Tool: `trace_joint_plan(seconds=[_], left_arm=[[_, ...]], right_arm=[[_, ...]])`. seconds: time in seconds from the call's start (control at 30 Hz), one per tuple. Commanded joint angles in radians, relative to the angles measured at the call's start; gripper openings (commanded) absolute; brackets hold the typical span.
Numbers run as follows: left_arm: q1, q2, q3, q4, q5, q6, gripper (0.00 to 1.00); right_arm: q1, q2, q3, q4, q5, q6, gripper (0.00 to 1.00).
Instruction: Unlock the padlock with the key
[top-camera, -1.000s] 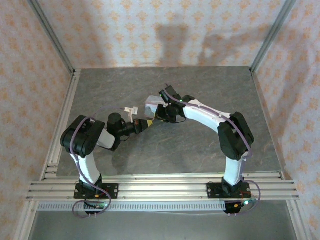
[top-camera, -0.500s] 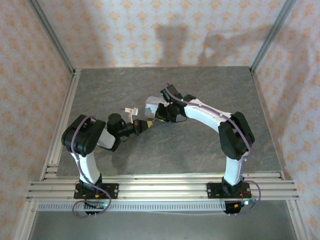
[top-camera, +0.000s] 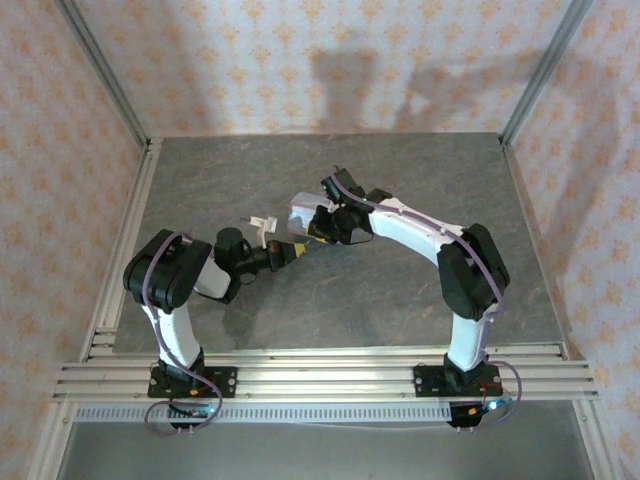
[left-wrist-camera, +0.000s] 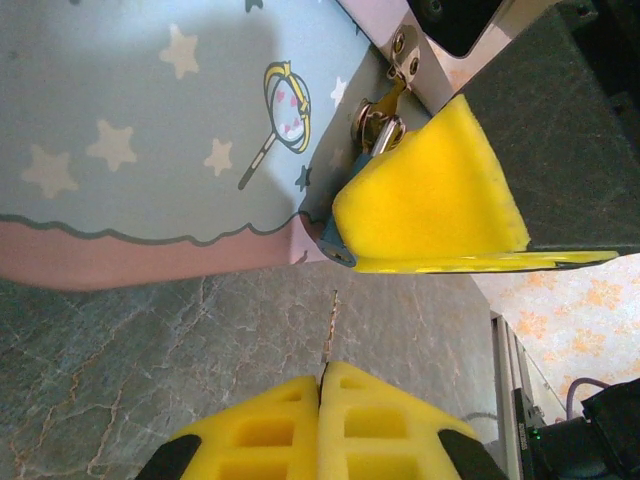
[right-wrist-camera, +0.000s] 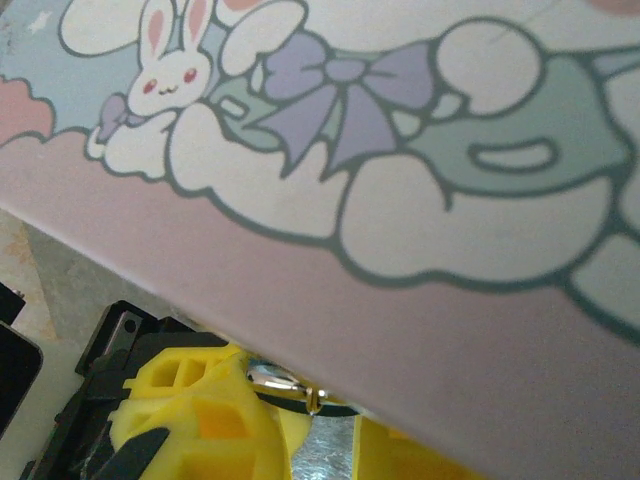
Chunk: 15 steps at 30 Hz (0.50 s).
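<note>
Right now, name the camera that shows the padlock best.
Left wrist: the padlock shows its shackle and teal corner against the tin. Right wrist shows a metal loop, maybe its shackle; top view: too small to tell.

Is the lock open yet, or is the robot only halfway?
Not yet. Done: the left end effector pinches the key, and the right end effector grips the padlock, which hangs on the tin. In hand: the key points at the padlock's bottom, with a gap between them. Left: push it in, turn it, and open the shackle.
</note>
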Motion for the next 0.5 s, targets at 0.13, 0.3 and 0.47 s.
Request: trace_joint_plan(seconds=[0.13,0.3,0.47], left_arm=[[0.004,-0.042,0.018,0.051,-0.009,0.03,0.0],[0.005,-0.037,0.028,0.056,-0.022,0.027,0.0],[0.005,-0.047,0.032,0.056,-0.026,0.027,0.0]], right_arm=[[-0.005,-0.062,0.023,0.041,-0.026,0.014,0.0],[-0.006,-0.061,0.024,0.047,-0.038,0.021,0.0],[-0.01,-0.06,0.019,0.055,-0.05,0.031,0.0]])
